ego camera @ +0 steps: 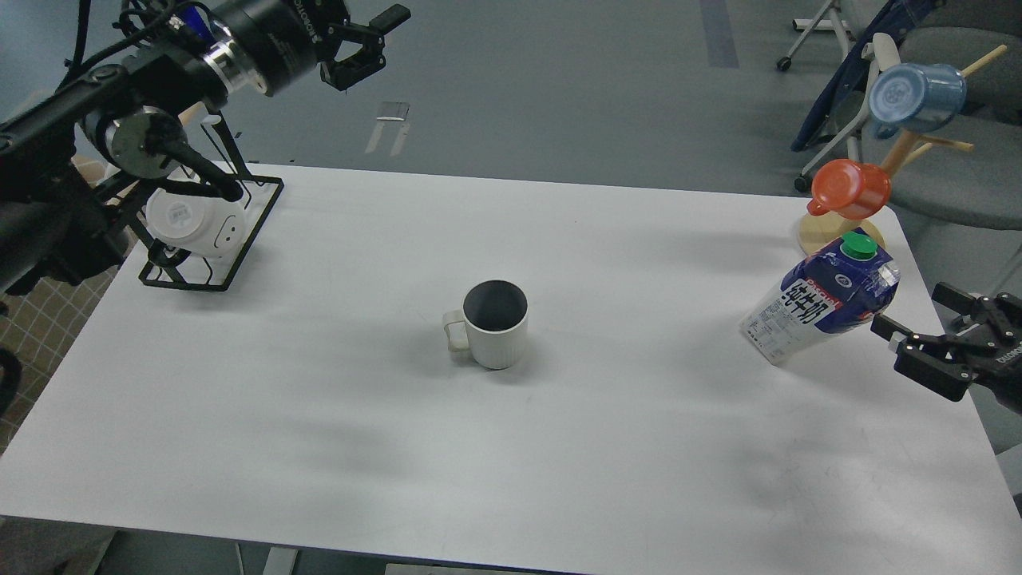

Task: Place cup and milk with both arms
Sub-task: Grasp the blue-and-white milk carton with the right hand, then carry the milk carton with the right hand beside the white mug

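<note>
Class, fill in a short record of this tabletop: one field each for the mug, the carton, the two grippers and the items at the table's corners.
mug: white ribbed cup upright mid-table, handle to the left
carton: milk at right, upright
left gripper: open, raised beyond the far edge
right gripper: open, beside the carton
far left: black wire rack
far right: wooden stand with blue cup and orange cup

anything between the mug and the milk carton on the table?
No. Head view shows only bare white table between the mug and the milk carton; nothing stands there.
</note>
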`<act>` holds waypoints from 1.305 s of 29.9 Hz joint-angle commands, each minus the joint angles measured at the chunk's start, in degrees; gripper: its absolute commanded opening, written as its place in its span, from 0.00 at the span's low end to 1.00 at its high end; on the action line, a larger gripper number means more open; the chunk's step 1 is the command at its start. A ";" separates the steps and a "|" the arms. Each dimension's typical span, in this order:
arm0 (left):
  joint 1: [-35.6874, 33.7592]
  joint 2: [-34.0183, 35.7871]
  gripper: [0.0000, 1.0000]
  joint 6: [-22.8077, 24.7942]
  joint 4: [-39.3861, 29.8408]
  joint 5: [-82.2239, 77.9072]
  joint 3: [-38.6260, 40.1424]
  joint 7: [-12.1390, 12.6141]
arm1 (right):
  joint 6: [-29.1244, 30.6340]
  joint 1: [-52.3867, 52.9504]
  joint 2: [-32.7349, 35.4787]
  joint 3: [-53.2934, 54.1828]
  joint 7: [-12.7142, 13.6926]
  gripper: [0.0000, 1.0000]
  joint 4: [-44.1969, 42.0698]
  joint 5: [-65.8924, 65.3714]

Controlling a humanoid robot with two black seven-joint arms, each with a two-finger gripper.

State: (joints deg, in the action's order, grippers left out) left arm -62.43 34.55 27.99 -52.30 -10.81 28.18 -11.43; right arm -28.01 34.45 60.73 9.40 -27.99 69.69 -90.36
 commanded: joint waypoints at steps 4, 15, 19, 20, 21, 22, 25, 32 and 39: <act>0.64 0.43 0.98 0.01 -0.43 0.00 0.03 0.00 | 0.01 0.88 -4.74 0.09 -0.01 1.00 -3.07 -0.08; 0.64 0.96 0.98 0.01 -0.88 0.00 0.03 0.00 | 0.01 1.50 -8.00 0.88 -0.01 0.87 -4.56 -0.17; 0.73 0.96 0.98 0.01 -0.88 0.00 0.03 0.00 | 0.01 1.50 -8.00 0.88 -0.01 0.32 -4.65 -0.17; 0.73 0.96 0.98 0.01 -0.88 0.00 0.03 0.00 | 0.01 1.50 -7.91 0.88 -0.01 0.26 -4.57 -0.08; 0.73 0.96 0.98 0.01 -0.88 0.00 0.03 0.00 | 0.01 1.50 -7.91 0.88 -0.01 0.25 -4.57 -0.17; 0.73 0.96 0.98 0.01 -0.96 0.00 0.03 0.00 | 0.01 1.50 -7.83 0.88 -0.01 0.22 -4.48 -0.08; 0.73 0.96 0.98 0.01 -0.96 -0.08 0.03 0.09 | 0.01 1.59 -7.47 1.14 -0.01 0.03 -4.04 0.27; 0.99 0.96 0.98 0.01 -0.96 -0.08 0.03 0.09 | 0.01 3.94 -7.82 5.37 -0.01 0.00 0.44 0.97; 1.17 0.79 0.98 0.01 -0.96 -0.08 -0.06 0.18 | 0.01 10.37 -13.79 2.30 -0.01 0.00 0.01 4.57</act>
State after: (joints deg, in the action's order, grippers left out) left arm -61.34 35.44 27.99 -53.27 -10.90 28.21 -11.25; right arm -27.99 41.63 50.33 14.03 -28.00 70.09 -87.17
